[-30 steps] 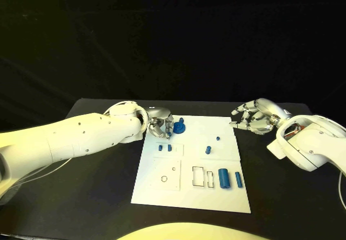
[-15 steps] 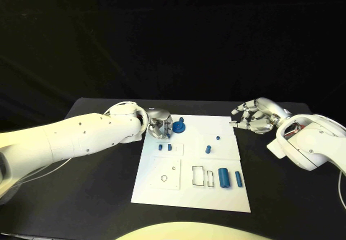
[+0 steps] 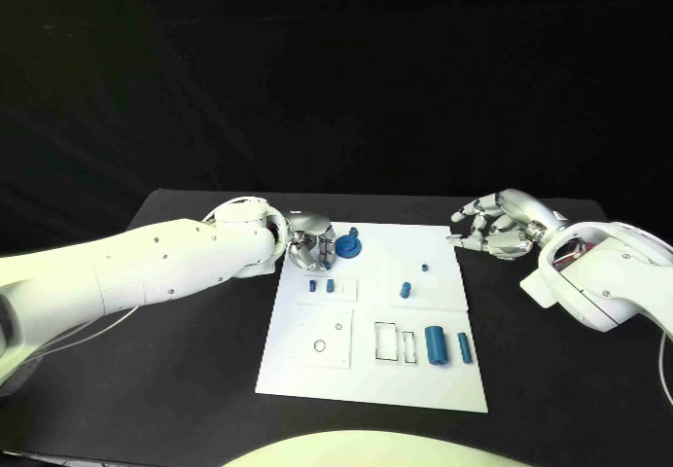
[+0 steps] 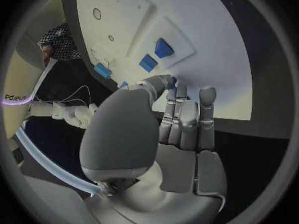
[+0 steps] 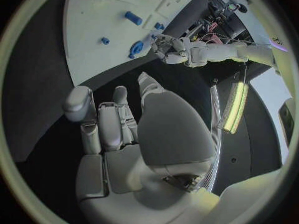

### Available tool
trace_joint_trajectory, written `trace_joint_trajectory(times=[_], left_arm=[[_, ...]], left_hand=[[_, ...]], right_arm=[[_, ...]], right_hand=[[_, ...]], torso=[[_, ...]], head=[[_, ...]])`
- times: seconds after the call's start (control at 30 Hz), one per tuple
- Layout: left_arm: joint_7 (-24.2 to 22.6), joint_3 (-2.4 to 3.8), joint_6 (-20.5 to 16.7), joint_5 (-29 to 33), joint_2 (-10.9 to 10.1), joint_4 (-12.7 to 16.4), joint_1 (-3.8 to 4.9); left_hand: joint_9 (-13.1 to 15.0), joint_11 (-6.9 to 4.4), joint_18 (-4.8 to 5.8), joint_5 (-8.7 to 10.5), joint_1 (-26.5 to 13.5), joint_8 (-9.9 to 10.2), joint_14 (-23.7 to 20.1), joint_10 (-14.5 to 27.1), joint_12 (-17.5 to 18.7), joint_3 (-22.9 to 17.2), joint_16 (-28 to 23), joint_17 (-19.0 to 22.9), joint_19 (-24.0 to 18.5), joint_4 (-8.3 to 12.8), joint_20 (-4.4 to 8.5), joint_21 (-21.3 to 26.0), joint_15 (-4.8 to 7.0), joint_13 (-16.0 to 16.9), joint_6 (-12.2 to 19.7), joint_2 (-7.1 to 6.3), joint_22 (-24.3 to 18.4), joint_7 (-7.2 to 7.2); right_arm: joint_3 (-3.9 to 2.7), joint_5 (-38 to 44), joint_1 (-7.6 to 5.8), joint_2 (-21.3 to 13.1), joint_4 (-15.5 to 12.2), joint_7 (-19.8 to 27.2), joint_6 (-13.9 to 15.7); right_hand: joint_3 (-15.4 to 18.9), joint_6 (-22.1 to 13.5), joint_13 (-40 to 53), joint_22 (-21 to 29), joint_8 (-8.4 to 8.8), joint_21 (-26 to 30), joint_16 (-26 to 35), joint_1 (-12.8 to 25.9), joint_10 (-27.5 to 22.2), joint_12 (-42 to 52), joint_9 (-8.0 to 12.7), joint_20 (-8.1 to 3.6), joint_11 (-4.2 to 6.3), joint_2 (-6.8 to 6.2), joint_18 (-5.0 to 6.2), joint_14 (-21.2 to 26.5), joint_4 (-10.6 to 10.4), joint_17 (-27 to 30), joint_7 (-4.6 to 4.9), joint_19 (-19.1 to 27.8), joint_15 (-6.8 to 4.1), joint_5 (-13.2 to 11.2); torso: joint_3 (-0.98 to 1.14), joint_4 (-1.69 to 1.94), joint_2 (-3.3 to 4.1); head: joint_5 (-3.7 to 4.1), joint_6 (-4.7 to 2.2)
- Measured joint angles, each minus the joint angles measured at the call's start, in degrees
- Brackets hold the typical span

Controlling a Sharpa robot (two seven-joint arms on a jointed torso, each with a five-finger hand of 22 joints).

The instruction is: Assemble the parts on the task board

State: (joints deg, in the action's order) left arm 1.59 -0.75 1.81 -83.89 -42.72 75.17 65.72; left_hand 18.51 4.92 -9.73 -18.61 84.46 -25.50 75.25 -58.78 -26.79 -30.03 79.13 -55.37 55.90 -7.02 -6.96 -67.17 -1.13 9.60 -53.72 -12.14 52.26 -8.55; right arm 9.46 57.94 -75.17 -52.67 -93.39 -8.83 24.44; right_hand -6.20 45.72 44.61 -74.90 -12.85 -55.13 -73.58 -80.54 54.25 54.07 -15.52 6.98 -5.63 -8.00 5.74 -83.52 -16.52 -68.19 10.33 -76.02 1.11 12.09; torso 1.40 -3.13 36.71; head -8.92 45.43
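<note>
The white task board (image 3: 368, 384) lies in the middle of the table. A round blue part (image 3: 348, 247) stands at its far left corner, and my left hand (image 3: 311, 249) is right beside it with its fingers drawn together. In the left wrist view a sliver of blue (image 4: 173, 79) shows at the thumb tip of the left hand (image 4: 177, 119); I cannot tell whether anything is pinched. My right hand (image 3: 491, 233) hovers off the board's far right corner with its fingers apart and nothing in them. The right wrist view also has the right hand (image 5: 118, 129) and the round part (image 5: 136, 49).
Two small blue pieces (image 3: 321, 286) sit in a left recess, and two more (image 3: 406, 289) lie mid-board. Two blue cylinders (image 3: 435, 342) lie near the right edge beside outlined slots (image 3: 387, 343). Black table (image 3: 183, 370) surrounds the board.
My left hand has shifted very slightly beside the round blue part. The right hand and the other parts have stayed where they were.
</note>
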Motion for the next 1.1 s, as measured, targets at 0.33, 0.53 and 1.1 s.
trace_joint_trajectory(times=[0.33, 0.53, 1.1], left_arm=[[0.3, 0.01, 0.1, -0.1, 0.1, -0.1, 0.02], [0.3, -0.05, 0.1, -0.1, 0.2, -0.2, -0.04], [0.2, -0.1, 0.0, 0.1, 0.1, -0.2, -0.12]], left_hand=[[0.0, -0.21, 0.0, 0.01, 0.0, 0.1, 0.0, -0.2, 0.0, 0.0, 0.0, 0.1, 0.0, 0.0, 0.0, 0.0, 0.0, 0.0, -0.1, 0.0, 0.0, -0.05], [0.0, -0.21, 0.0, 0.01, 0.0, 0.1, 0.0, -0.2, 0.2, 0.0, 0.0, -0.1, 0.0, 0.0, 0.0, 0.0, 0.0, 0.0, 0.0, 0.0, 0.0, -0.05], [0.0, -0.02, 0.01, 0.23, -0.8, 0.8, 0.4, -0.8, 1.3, 0.0, 0.0, -0.3, 0.2, 0.0, -0.21, -0.2, 0.0, -0.1, 0.0, -0.15, 0.3, -0.04]], right_arm=[[0.0, 0.0, 0.0, 0.0, -0.1, 0.0, 0.0], [0.0, 0.0, 0.0, 0.0, 0.0, 0.0, 0.0], [0.0, 0.0, 0.0, 0.0, 0.0, 0.0, 0.0]], right_hand=[[0.0, -0.1, 0.0, 0.0, 0.0, 0.0, 0.0, 0.0, 0.0, 0.0, 0.0, 0.0, -0.01, 0.0, 0.0, 0.0, 0.0, 0.0, -0.09, 0.0, 0.0, 0.0], [0.0, -0.1, 0.0, 0.0, 0.0, 0.0, 0.0, 0.0, 0.0, 0.0, 0.0, 0.0, -0.01, 0.0, 0.0, 0.0, 0.0, 0.0, -0.09, 0.0, 0.0, 0.0], [0.0, -0.1, -0.3, 0.4, -0.23, 2.1, 1.2, 0.0, 0.0, 0.0, 0.1, -0.22, -0.03, 0.0, 0.0, 0.0, 0.0, 1.2, -0.1, 0.2, 0.0, 0.0]], torso=[[-0.01, 0.0, 0.0], [-0.03, 0.0, 0.0], [-0.01, 0.0, -0.02]], head=[[-0.03, 0.0], [0.02, 0.05], [-0.07, 0.06]])
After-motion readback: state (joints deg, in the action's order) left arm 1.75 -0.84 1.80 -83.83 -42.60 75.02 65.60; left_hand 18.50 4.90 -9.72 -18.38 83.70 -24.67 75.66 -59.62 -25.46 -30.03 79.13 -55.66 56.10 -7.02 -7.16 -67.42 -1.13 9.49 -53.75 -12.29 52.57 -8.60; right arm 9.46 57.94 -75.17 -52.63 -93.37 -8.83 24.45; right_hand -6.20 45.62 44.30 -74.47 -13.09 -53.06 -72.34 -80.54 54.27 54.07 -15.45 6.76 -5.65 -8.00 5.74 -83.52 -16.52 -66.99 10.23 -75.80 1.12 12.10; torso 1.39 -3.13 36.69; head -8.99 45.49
